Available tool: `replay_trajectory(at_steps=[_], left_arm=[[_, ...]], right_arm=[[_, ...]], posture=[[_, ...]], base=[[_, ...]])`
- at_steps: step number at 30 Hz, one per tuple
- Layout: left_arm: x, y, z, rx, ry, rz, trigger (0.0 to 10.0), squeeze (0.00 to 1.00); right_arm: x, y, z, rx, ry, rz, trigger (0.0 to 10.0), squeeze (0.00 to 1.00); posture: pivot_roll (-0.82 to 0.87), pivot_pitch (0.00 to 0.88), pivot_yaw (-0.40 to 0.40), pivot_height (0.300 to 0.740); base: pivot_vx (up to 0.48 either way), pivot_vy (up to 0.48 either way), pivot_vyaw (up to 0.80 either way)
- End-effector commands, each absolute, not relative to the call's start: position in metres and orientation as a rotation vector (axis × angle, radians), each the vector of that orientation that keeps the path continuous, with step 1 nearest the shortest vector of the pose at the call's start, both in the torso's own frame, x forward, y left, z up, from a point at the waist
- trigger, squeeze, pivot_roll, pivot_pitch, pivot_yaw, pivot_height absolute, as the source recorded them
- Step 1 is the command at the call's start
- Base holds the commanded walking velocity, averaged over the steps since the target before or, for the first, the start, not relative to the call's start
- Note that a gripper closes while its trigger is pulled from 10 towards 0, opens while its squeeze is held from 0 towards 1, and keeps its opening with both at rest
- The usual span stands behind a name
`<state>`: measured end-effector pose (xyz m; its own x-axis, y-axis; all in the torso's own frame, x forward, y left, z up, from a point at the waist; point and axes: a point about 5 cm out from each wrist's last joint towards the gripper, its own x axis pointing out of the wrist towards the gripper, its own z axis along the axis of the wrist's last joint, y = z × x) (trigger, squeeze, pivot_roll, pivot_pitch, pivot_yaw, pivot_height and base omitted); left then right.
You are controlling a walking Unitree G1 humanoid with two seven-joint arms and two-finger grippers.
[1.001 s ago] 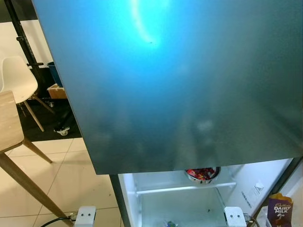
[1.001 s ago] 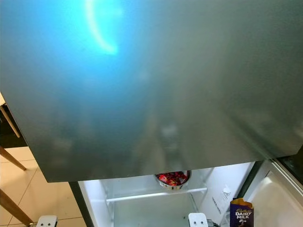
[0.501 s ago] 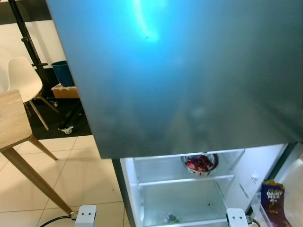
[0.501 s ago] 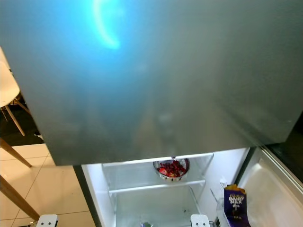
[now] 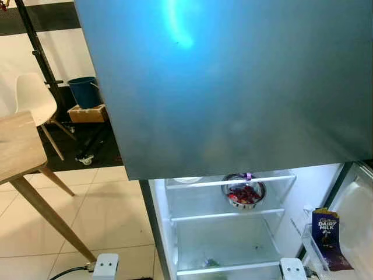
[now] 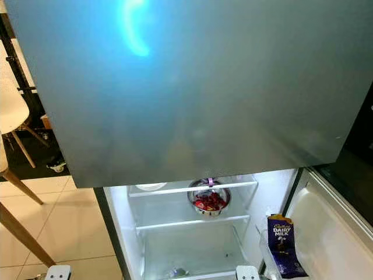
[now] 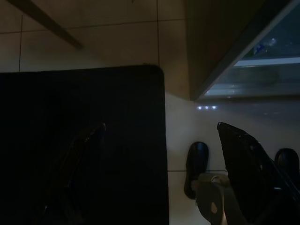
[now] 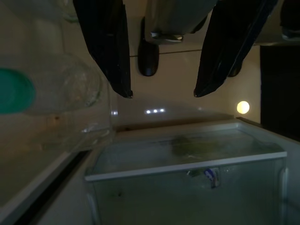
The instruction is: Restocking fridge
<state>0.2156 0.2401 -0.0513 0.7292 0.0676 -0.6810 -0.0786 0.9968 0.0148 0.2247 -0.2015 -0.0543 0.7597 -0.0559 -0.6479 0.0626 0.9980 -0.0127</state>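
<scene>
The fridge's grey upper door (image 5: 233,87) is shut and its lit lower compartment (image 5: 221,233) stands open. A steel bowl of red pieces (image 5: 245,192) sits on a glass shelf, with a white dish (image 5: 187,180) on the shelf above. A purple Dairy Milk packet (image 5: 326,230) stands in the open door's rack. My left gripper (image 7: 161,124) hangs open over the tiled floor, nothing between its fingers. My right gripper (image 8: 162,95) is open too, near a clear drawer (image 8: 187,159) and a clear bottle with a green cap (image 8: 65,89).
A wooden table (image 5: 17,146) stands at the left, with a white chair (image 5: 32,99), a blue bucket (image 5: 84,90) and a cardboard box (image 5: 87,112) behind it. The lower fridge door (image 6: 332,227) swings out on the right. A small item (image 5: 208,263) lies on the lowest shelf.
The whole picture has shifted, so the camera has moved: more of the fridge's inside shows, including the upper shelf and white dish. Nothing in the fridge has moved.
</scene>
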Motion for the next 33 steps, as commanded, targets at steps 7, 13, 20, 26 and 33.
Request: replay_trajectory(at_steps=[7,13,20,26,33], left_arm=[[0.208,0.239,-0.057,-0.025,0.769,0.097,10.0,0.0],[0.207,0.24,-0.057,-0.024,0.772,0.105,10.0,0.0],[0.207,0.242,-0.056,-0.024,0.771,0.112,10.0,0.0],[0.207,0.242,-0.056,-0.019,0.773,0.111,10.0,0.0],[0.209,0.242,-0.056,-0.007,0.779,0.105,10.0,0.0]], right_arm=[[0.226,-0.203,-0.054,0.008,0.716,-0.061,10.0,0.0],[0.23,-0.201,-0.051,0.01,0.7,-0.053,10.0,0.0],[0.233,-0.198,-0.05,0.012,0.686,-0.046,10.0,0.0],[0.233,-0.197,-0.049,0.013,0.68,-0.045,10.0,0.0],[0.232,-0.197,-0.05,0.017,0.69,-0.05,10.0,0.0]], posture=[[-0.05,0.084,0.003,0.74],[-0.04,0.084,0.0,0.74],[-0.04,0.082,0.002,0.74],[-0.05,0.079,0.002,0.74],[-0.04,0.073,0.005,0.74]], base=[[-0.259,0.0,0.0],[0.0,0.0,0.0],[0.0,0.0,0.0],[0.0,0.0,0.0],[0.0,0.0,0.0]])
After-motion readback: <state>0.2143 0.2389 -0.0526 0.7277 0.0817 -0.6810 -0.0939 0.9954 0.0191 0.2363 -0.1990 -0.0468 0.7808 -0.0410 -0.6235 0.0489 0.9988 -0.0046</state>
